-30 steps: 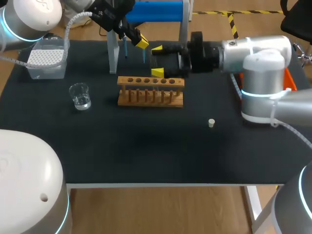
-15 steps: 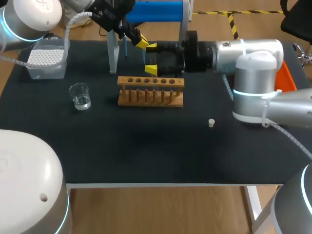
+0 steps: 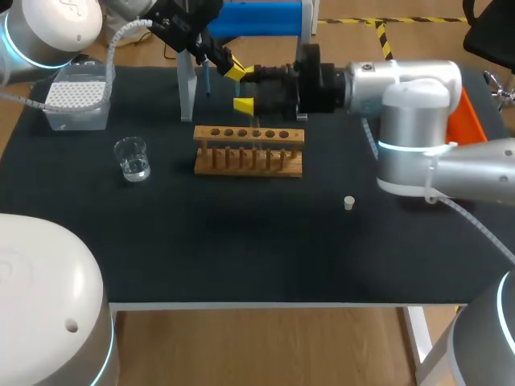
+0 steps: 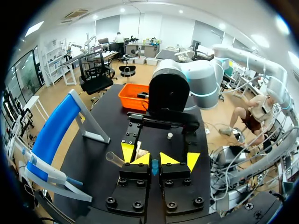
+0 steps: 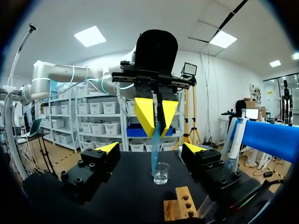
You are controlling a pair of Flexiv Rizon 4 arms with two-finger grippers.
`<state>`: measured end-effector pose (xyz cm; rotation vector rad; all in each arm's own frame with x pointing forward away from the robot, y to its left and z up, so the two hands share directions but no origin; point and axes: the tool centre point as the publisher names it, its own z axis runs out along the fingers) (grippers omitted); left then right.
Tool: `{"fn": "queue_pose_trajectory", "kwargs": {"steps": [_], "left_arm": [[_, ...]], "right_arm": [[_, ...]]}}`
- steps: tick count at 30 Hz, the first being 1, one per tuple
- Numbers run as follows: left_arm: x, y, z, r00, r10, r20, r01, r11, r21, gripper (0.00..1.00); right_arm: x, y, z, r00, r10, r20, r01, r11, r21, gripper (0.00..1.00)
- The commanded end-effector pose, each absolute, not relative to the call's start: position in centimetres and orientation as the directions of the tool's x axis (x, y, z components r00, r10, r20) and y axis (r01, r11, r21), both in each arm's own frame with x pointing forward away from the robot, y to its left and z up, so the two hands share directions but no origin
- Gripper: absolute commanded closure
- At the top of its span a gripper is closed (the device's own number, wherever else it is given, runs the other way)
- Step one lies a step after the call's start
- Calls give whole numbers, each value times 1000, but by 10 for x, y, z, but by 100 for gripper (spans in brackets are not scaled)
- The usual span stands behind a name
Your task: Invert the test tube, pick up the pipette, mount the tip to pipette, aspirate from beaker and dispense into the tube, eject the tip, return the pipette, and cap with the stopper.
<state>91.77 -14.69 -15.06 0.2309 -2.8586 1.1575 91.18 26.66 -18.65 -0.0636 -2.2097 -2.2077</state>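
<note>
My left claw (image 4: 154, 161) is clenched on a thin bluish pipette tip; it is too slim to make out well from the head view. In the right wrist view the pipette tip hangs upright from between the left claw's yellow tips, above the back of the bench (image 3: 241, 241).

My right claw (image 3: 246, 88) reaches in from the right, level with the left claw and facing it. Its fingers are spread wide, one on each side of the pipette tip, and neither touches it. So the right claw is released, with the pipette tip in the gap between its fingers.

The wooden rack (image 3: 249, 150) stands just in front of both claws, its row of holes facing up. The beaker (image 3: 132, 158) sits on the bench to the left of the rack, well apart from it, with a little clear liquid in the bottom. From the right wrist view the beaker lines up beyond the lower end of the hanging pipette tip.

The small white stopper (image 3: 349, 203) lies alone on the bench to the right of the rack, near my right arm. The tip box (image 3: 78, 96) sits at the far left corner. The pipette (image 5: 235, 140) rests on the blue stand (image 3: 257, 18) at the back.
</note>
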Motion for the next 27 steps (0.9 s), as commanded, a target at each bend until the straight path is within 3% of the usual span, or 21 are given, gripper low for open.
{"fn": "queue_pose_trajectory", "kwargs": {"steps": [1, 27], "left_arm": [[918, -147, -149, -987, -119, 104, -158, 713, -684, 100], [918, -147, -149, -987, -119, 104, -158, 713, -684, 100]], "right_arm": [[916, 271, -188, -999, 13, 43, 43, -1, 999, 53], [923, 278, -186, -998, -41, 51, 51, 7, 999, 53]]}}
